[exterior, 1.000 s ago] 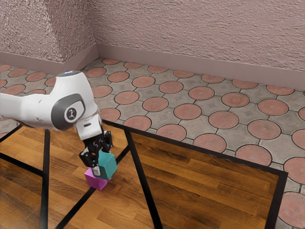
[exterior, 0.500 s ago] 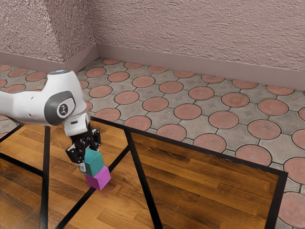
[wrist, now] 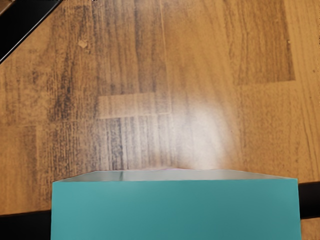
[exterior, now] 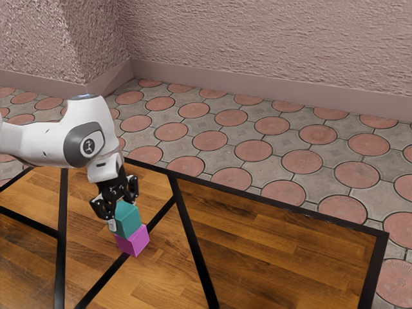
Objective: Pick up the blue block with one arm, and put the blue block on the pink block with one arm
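Observation:
The blue block (exterior: 131, 220), teal in colour, is held off-centre over the pink block (exterior: 134, 243) on the wooden table, toward the exterior view's left. My gripper (exterior: 121, 217) comes down over the blue block, its fingers pressed against two opposite sides, so it is shut on the block. One light finger pad (exterior: 111, 225) shows on the block's near-left face. In the wrist view the blue block (wrist: 175, 210) lies just under my hand, with bare wood beyond it; the pink block is hidden beneath it.
The wooden table (exterior: 257, 257) carries black stripes (exterior: 190, 238), one passing close to the stack. Its black far edge (exterior: 270, 201) borders the tiled floor (exterior: 270, 141). A black stripe (wrist: 20, 25) crosses a corner of the wrist view.
One second ago the blue block hung tilted, offset over the pink one. My hand carried it toward the exterior view's left, still over the pink block. Barely any motion in the last half second.

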### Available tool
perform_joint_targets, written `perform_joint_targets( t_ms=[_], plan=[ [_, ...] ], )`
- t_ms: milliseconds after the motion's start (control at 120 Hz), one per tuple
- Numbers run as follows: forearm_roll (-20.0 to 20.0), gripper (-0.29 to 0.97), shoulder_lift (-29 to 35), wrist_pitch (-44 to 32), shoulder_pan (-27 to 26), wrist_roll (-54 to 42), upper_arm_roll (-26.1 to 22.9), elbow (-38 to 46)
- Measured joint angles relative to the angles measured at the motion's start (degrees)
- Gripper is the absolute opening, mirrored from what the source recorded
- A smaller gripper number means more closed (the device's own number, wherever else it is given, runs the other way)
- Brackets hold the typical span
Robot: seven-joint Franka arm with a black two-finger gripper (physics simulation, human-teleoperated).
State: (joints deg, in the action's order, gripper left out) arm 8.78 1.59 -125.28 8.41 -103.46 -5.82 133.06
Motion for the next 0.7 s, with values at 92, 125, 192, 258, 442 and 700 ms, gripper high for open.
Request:
perform_joint_targets(
  t_ms=[92, 125, 192, 258, 442, 700],
  plan=[
    [0.02, 0.28, -0.04, 0.21, -0.04, -0.56, 0.17, -0.53],
    [0.03, 0.28, 0.0, 0.31, 0.01, -0.75, 0.18, -0.59],
    [0.05, 0.28, -0.11, 0.49, 0.16, -1.1, 0.14, -0.63],
    [0.08, 0.28, -0.31, 0.63, 0.26, -1.42, 0.13, -0.79],
    [0.11, 0.28, -0.55, 0.84, 0.32, -2.14, 0.13, -1.57],
    [0.07, 0.38, -1.09, 1.12, 0.09, -2.85, 0.13, -1.62]
  ],
)
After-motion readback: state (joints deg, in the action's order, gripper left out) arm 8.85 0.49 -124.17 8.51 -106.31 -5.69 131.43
